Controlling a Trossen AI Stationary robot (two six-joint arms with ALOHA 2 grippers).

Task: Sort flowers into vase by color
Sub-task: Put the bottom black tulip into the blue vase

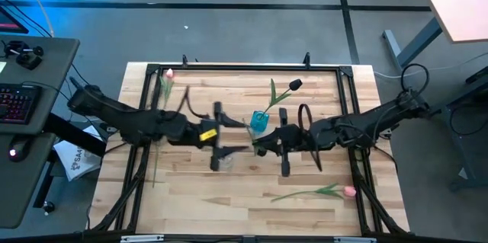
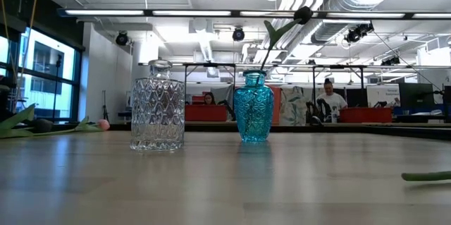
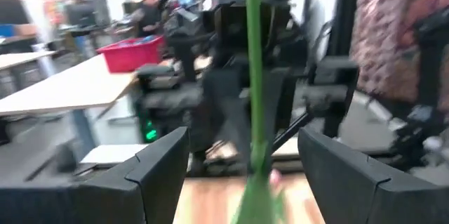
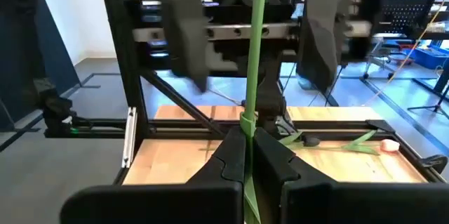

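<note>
Green and thin, a flower's stem (image 4: 251, 55) stands upright, pinched in the clenched jaws of the right gripper (image 4: 247, 155) mid-bench beside the blue vase (image 1: 259, 122), probably for inserting, while the left gripper (image 3: 245, 175), jaws released, faces it.

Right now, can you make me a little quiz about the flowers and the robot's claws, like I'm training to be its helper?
1. True or false: the blue vase is empty.
2. How many pink tulips lie on the table?
3. Which claw is shut on a green stem? A) the left one B) the right one

Key
1. False: a dark tulip stands in it.
2. Two, one at a far corner and one near the front edge.
3. B: the right claw pinches the stem, while the left claw is open.
</note>
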